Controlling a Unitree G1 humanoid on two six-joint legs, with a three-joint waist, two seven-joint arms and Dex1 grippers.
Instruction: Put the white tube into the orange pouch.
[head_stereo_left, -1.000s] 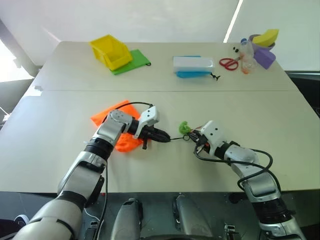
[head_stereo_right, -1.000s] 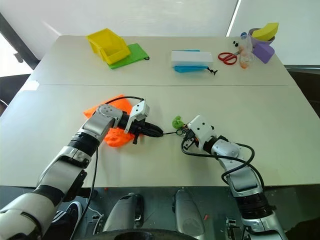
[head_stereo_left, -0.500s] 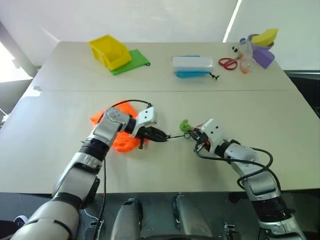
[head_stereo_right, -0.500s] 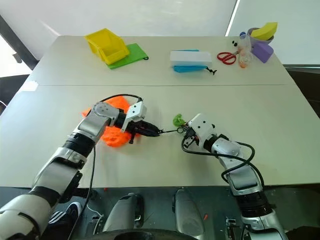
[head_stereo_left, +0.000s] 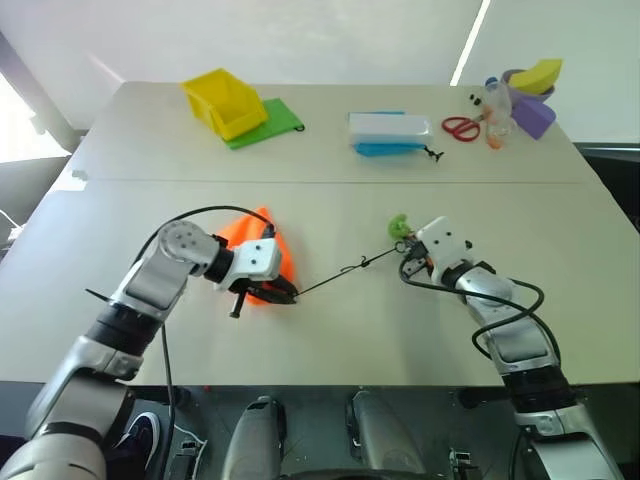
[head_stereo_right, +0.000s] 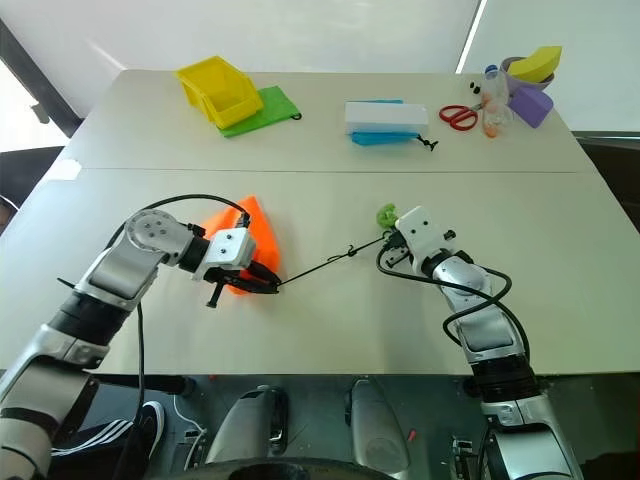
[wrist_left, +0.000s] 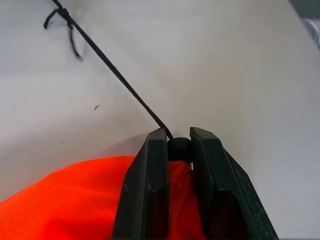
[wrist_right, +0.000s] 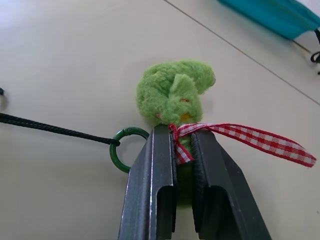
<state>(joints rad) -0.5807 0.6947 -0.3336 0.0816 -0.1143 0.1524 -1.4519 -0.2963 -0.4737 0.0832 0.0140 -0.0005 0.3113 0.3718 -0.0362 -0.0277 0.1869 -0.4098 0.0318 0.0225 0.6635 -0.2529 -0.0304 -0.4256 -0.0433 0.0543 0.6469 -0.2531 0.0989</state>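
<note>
While hands (head_stereo_right: 262, 284) stretch cord (head_stereo_right: 325, 264), table (head_stereo_right: 330, 150) cluttered behind

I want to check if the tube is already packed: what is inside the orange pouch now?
The inside cannot be seen. The orange pouch lies on the table, its mouth pinched by the left gripper; the black cord runs taut to the right gripper. Fabric covers any contents.

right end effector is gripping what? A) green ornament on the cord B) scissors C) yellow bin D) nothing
A: the right end effector is shut on the green ornament, whose ring is tied to the black cord running back to the orange pouch.
</note>
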